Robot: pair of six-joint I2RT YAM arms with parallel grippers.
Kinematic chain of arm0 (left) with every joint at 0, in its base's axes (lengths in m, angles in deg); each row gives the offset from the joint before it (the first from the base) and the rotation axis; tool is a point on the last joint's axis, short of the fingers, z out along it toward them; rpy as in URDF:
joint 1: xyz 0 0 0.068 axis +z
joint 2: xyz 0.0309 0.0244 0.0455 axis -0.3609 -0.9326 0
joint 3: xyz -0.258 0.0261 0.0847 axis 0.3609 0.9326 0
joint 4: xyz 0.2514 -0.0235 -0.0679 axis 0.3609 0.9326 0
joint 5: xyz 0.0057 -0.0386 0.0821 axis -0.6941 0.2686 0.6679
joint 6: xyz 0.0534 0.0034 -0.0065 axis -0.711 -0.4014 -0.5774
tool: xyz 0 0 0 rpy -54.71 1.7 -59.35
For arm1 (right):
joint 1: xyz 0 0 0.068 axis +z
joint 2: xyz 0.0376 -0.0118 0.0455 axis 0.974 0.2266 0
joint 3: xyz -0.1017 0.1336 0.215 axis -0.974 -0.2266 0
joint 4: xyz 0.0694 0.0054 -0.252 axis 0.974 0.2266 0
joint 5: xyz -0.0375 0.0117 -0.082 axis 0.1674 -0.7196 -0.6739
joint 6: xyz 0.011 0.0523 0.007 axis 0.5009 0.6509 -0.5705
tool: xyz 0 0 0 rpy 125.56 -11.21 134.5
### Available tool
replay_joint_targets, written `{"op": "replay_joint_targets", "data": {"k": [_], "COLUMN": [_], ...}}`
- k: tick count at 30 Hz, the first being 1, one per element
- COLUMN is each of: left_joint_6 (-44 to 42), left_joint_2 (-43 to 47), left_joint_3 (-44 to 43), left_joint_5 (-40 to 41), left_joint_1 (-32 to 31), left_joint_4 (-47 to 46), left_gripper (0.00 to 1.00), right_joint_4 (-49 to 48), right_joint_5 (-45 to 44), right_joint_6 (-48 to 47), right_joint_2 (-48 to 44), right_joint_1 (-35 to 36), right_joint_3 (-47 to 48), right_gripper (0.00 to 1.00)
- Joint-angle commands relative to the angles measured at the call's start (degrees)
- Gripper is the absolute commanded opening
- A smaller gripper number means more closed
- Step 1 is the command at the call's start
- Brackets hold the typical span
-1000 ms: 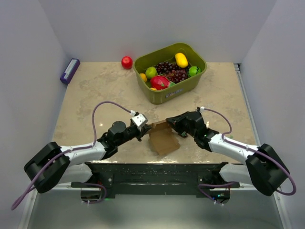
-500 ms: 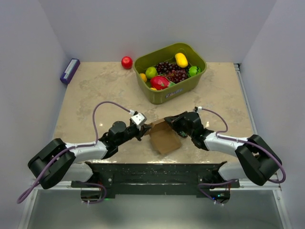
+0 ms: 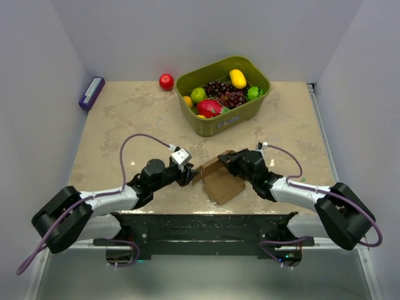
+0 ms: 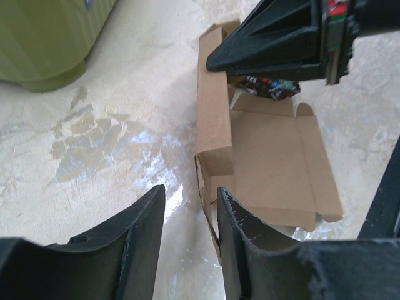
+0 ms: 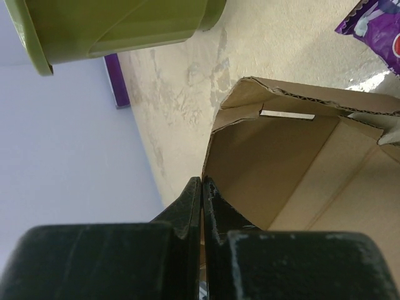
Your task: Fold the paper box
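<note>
A brown paper box [image 3: 222,181] lay partly folded on the beige marbled table [image 3: 125,119], near the front edge and between the two arms. Its base panel lay flat. One long side wall stood upright along the left, and small tabs hung loose at the ends.

The right gripper [image 5: 201,184] had its fingers [image 5: 184,209] closed almost to touching. They pinched a thin cardboard wall between them at the far end of the raised side. This hold seemed meant to keep the wall standing and to stop the light sheet from sliding.

The left gripper [image 4: 190,194] sat low at the near end of the same wall, its fingers [image 4: 140,234] parted by a moderate gap. The cardboard's corner edge sat inside that gap, close to one finger, but nothing was clamped. The placement suggested the gripper was lined up to grasp or press the wall, so that each arm would steady one end of it.

Further back and right of centre stood an olive-green bin [image 3: 250,109] filled with fruit, well apart from the box. A red apple [image 3: 166,82] rested on the table just left of the bin. A small purple box [image 3: 92,92] lay at the far left edge, against the wall.
</note>
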Motion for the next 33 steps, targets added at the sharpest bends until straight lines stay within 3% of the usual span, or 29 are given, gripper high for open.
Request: {"op": "replay_joint_targets", "data": {"k": [1, 8, 16, 27, 33], "left_joint_6": [1.5, 2.5, 5.4, 5.5, 4.3], "left_joint_2": [4.4, 4.2, 3.9, 3.3, 2.5], "left_joint_3": [-1.3, -2.9, -5.3, -4.3, -3.6], "left_joint_5": [-1.2, -0.8, -5.8, -4.7, -8.2], "left_joint_1": [0.4, 0.8, 3.3, 3.3, 3.3], "left_joint_4": [0.2, 2.0, 3.5, 4.1, 4.2], "left_gripper": [0.45, 0.49, 0.52, 0.55, 0.59], "right_joint_4": [0.8, -0.3, -2.4, -17.5, -18.9], "right_joint_5": [-3.8, -4.1, -4.9, -4.6, -4.1], "right_joint_6": [-0.6, -0.8, -3.3, -9.0, -10.0], "right_joint_2": [-1.3, -1.2, -2.7, -7.4, -7.3], "right_joint_1": [0.1, 0.3, 0.4, 0.4, 0.4], "right_joint_3": [-0.5, -1.8, -5.0, -12.5, -12.5], "right_gripper": [0.00, 0.00, 0.00, 0.00, 0.00]}}
